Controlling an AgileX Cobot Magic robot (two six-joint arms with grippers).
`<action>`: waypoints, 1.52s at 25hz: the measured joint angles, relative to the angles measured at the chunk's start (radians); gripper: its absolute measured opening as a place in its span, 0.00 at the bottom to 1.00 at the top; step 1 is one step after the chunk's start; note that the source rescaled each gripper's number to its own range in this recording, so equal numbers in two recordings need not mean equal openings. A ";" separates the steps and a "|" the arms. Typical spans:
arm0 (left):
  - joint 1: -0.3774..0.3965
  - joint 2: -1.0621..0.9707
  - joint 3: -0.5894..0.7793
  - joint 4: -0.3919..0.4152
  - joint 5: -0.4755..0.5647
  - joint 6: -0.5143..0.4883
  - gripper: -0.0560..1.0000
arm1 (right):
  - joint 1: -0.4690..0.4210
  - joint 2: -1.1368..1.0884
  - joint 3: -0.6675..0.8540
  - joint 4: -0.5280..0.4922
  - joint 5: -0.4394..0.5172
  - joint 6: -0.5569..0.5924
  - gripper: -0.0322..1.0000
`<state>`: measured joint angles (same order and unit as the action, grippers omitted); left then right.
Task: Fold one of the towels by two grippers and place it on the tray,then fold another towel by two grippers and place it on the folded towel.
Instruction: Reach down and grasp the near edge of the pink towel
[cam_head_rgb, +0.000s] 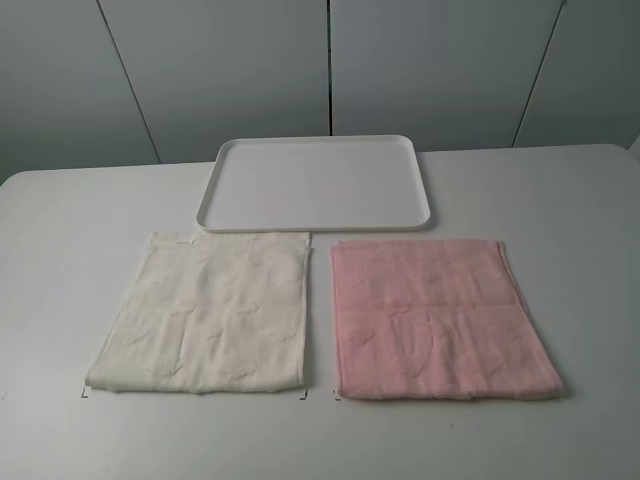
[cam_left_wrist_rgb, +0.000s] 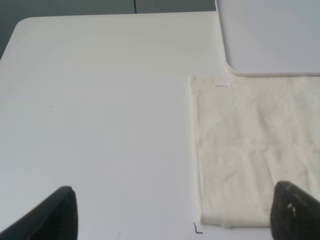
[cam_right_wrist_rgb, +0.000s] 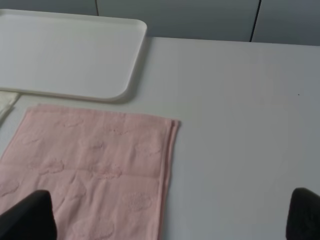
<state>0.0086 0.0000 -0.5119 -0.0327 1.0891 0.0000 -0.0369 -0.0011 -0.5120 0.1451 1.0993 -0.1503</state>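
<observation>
A cream towel (cam_head_rgb: 205, 313) lies flat on the table at front left, and a pink towel (cam_head_rgb: 438, 317) lies flat at front right. A white tray (cam_head_rgb: 225, 178) stands behind them, empty. Neither arm shows in the exterior high view. In the left wrist view my left gripper (cam_left_wrist_rgb: 175, 220) is open and held above the table beside the cream towel's (cam_left_wrist_rgb: 250, 150) outer edge, with one dark fingertip (cam_left_wrist_rgb: 295, 212) over the towel. In the right wrist view my right gripper (cam_right_wrist_rgb: 170, 215) is open above the pink towel's (cam_right_wrist_rgb: 95, 165) outer edge. The tray's corner (cam_right_wrist_rgb: 125, 60) shows beyond it.
The white table (cam_head_rgb: 580, 220) has small corner marks (cam_head_rgb: 84, 393) near the cream towel's front edge. Grey wall panels (cam_head_rgb: 330, 70) stand behind the table. Bare table lies to the left and right of the towels.
</observation>
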 joint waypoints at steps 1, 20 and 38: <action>0.000 0.000 0.000 0.000 0.000 0.000 0.99 | 0.000 0.000 0.000 0.000 0.000 0.000 1.00; 0.000 0.000 0.000 0.000 0.000 0.000 0.99 | 0.000 0.000 0.000 0.000 0.000 0.000 1.00; 0.000 0.000 0.000 0.000 0.000 0.000 0.99 | 0.000 0.000 0.000 0.000 0.000 0.000 1.00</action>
<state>0.0086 0.0000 -0.5119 -0.0327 1.0891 0.0000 -0.0369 -0.0011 -0.5120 0.1451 1.0993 -0.1503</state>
